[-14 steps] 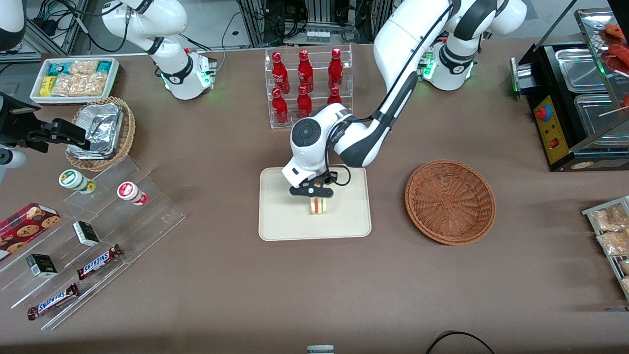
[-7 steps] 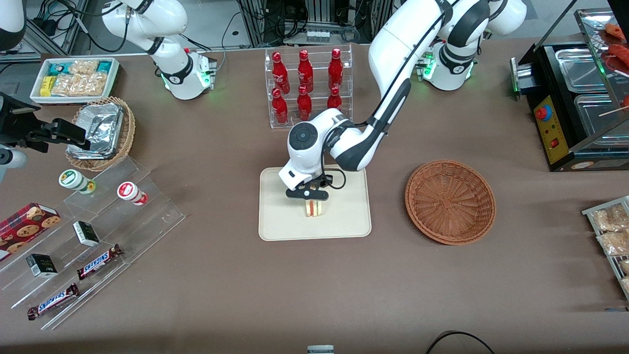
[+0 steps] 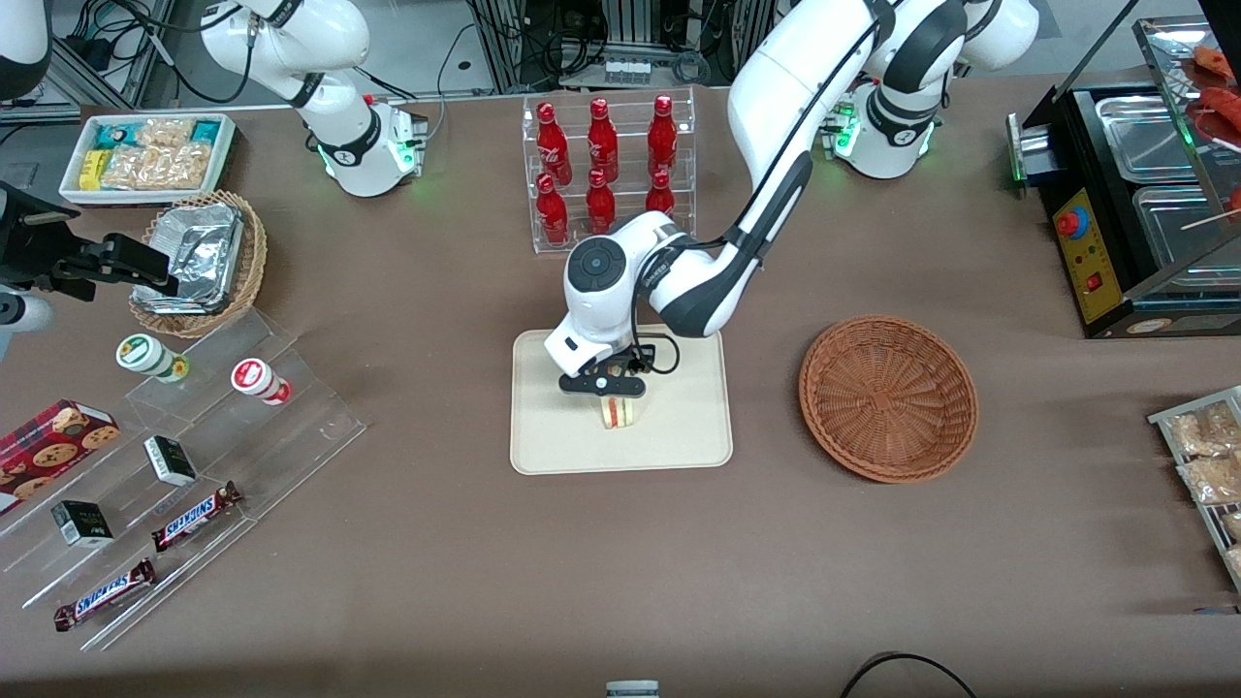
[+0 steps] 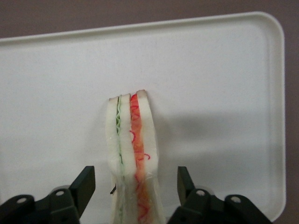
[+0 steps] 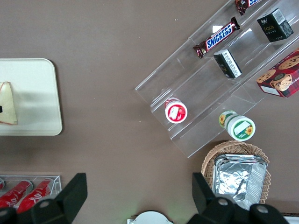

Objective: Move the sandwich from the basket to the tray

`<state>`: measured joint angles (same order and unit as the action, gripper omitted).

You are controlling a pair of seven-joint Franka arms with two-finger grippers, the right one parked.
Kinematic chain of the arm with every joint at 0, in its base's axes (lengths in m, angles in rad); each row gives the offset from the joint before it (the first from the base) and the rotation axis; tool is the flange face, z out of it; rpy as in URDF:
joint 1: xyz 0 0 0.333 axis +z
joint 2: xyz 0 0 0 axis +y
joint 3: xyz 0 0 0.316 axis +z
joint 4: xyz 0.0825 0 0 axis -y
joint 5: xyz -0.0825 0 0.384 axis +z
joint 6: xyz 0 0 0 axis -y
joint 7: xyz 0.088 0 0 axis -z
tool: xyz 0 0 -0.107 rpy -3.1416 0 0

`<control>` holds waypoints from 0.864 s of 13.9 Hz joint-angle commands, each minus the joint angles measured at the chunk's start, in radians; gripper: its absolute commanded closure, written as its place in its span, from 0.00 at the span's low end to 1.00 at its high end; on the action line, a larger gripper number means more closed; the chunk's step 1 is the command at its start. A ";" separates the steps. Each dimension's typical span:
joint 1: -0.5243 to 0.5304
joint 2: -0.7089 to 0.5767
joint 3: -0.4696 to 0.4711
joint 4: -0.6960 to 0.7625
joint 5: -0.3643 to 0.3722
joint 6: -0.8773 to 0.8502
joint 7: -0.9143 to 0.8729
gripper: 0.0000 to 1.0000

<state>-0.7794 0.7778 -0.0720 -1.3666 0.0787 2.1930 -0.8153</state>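
The black two-finger gripper (image 4: 133, 186) hides the top of the small triangular sandwich wedge of pale bread (image 3: 619, 413) in the front view. Its fingers (image 4: 84, 186) are spread, one on each side of the sandwich and clear of it. The sandwich stands on its edge near the middle of the flat cream-white rectangular plastic tray (image 3: 553, 441). The white arm reaches down over the tray's farther edge. The round reddish-brown woven wicker basket (image 3: 888, 397) lies beside the tray. Two bars read "SNICKERS" (image 3: 195, 515).
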 commanded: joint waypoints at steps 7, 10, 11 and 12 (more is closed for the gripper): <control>0.245 -0.401 0.008 -0.095 0.003 -0.251 -0.110 0.00; 0.368 -0.549 0.006 -0.187 -0.008 -0.291 -0.059 0.00; 0.412 -0.589 0.006 -0.213 -0.034 -0.297 -0.004 0.00; 0.461 -0.627 0.008 -0.230 -0.057 -0.324 0.057 0.00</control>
<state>-0.3957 0.2551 -0.0518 -1.4945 0.0614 1.8832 -0.8404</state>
